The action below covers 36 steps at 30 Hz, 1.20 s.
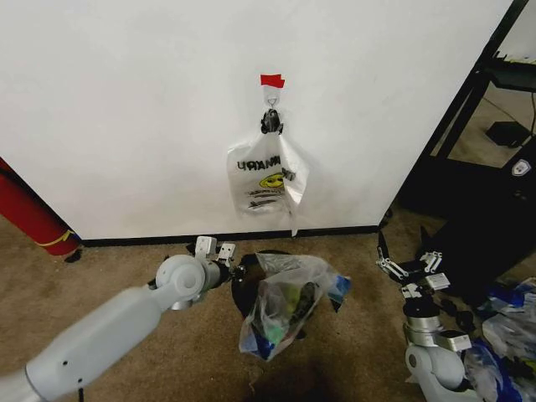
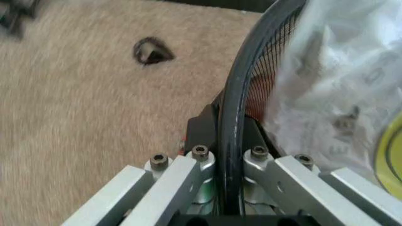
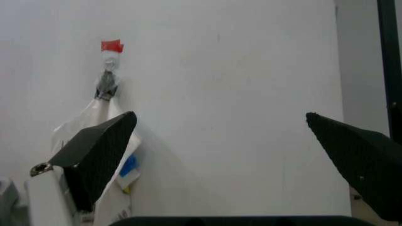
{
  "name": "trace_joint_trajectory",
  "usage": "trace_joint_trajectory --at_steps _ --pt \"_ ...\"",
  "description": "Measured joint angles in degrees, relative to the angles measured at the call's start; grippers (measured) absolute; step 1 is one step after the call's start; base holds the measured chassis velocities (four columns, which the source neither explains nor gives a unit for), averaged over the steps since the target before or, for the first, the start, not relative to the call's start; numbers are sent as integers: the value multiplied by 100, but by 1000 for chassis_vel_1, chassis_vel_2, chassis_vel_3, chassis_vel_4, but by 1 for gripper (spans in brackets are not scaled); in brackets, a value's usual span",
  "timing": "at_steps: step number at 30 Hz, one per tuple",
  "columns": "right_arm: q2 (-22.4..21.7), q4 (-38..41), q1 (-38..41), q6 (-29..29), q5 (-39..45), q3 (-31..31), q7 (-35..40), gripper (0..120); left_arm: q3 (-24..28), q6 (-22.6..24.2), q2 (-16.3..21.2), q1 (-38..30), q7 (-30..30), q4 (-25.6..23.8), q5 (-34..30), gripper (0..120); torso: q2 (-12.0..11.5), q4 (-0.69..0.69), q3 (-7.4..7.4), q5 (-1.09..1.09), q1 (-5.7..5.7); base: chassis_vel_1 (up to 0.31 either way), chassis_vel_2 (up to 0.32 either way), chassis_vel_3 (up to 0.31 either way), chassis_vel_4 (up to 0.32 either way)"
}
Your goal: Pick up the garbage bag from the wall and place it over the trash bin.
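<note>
The garbage bag (image 1: pixel 285 310), crumpled translucent plastic with blue and yellow patches, sits bunched on top of the black wire-mesh trash bin (image 1: pixel 241 291) on the carpet below the wall (image 1: pixel 126 100). My left gripper (image 1: pixel 237 270) is at the bin's left side. In the left wrist view it (image 2: pixel 227 155) is shut on the bin's rim (image 2: pixel 234 84), with the bag's plastic (image 2: pixel 339 89) just inside the rim. My right gripper (image 1: pixel 408 266) stands open low on the right, apart from the bin. In its wrist view it (image 3: pixel 220 117) faces the wall with nothing between its fingers.
A similar white bag (image 1: pixel 266 180) with a smiley and mirror-reversed print hangs from the hook (image 1: pixel 270 117) under red tape (image 1: pixel 271 80). A red cylinder (image 1: pixel 29 213) leans at the left. A black rack (image 1: pixel 477 151) and loose plastic bags (image 1: pixel 511 318) crowd the right.
</note>
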Motion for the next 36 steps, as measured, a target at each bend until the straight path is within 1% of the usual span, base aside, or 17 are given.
trace_joint_trajectory --at_steps 1,3,5,9,12,15,17,22,24,27,28,29,32,36 --pt "0 0 0 0 0 0 0 100 0 0 0 0 0 0 0 0 0 0 0 0 0 0 0 0 0" --pt "51 -90 42 -1 -56 -2 -13 100 -263 -123 -55 304 -57 -117 -20 0 0 0 0 -1 0 0 0 0 0" --pt "113 -173 81 -1 -93 0 -25 100 -436 -184 -80 453 -39 -178 -17 0 0 -1 0 2 0 0 0 0 0" --pt "175 -252 98 -2 -90 8 -31 100 -609 -290 -122 550 -18 -240 9 0 0 -1 0 1 0 0 0 0 0" --pt "200 -253 81 -2 -87 55 -32 100 -729 -467 -191 612 -211 -399 26 0 0 -4 0 0 0 0 0 0 0" --pt "251 -235 60 -2 -87 87 -32 100 -860 -604 -297 787 -473 -536 53 0 0 -3 0 0 0 0 0 0 0" --pt "274 -222 41 -2 -92 94 -32 100 -914 -680 -340 892 -537 -555 101 0 0 -2 0 0 0 0 0 0 0" --pt "305 -206 -71 -2 -174 101 -32 100 -1013 -1045 -494 1401 -596 -541 557 0 0 0 0 1 0 0 0 0 0" --pt "308 -211 -77 -2 -188 101 -32 100 -1024 -1083 -527 1447 -596 -532 612 0 0 -1 0 0 0 0 0 0 0" --pt "344 -200 -95 -2 -224 101 -29 100 -1037 -1208 -753 1516 -612 -431 886 0 0 -1 0 1 0 0 0 0 0" --pt "352 -187 -99 -2 -224 100 -27 100 -1037 -1225 -832 1516 -650 -405 948 0 0 -3 0 1 0 0 0 0 0" --pt "352 -187 -99 -2 -224 100 -27 100 -1037 -1225 -832 1516 -650 -405 948 0 0 -3 0 1 0 0 0 0 0" --pt "370 -198 -91 -2 -234 54 -27 100 -1049 -1243 -1058 1547 -761 -364 1078 0 0 -3 0 1 0 0 0 0 0" --pt "369 -237 -40 -2 -272 -2 -28 100 -1059 -1261 -1241 1676 -779 -354 1222 0 0 -1 0 1 0 0 0 0 0"
